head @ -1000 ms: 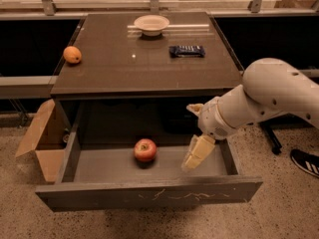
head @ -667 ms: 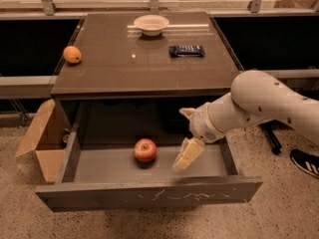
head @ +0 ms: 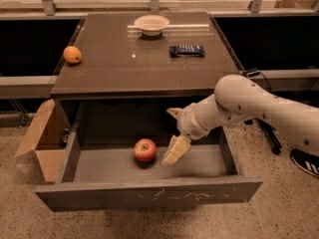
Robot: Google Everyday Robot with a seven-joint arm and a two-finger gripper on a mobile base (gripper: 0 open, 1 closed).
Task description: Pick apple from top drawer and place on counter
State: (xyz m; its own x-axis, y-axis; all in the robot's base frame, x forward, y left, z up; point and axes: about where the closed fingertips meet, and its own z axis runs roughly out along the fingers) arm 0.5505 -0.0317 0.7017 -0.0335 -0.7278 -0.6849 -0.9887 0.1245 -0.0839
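The gripper (head: 172,136) has slid left; spread wide, empty, it sits at three o'clock of the round, glossy apple (head: 145,150).

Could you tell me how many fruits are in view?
2: the apple in the top drawer beside the gripper, and an orange fruit on the counter's left edge. The drawer's back is hidden.

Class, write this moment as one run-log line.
phase: pre-grasp | end effector: in top drawer, beside apple | apple: on drawer floor, ungrasped
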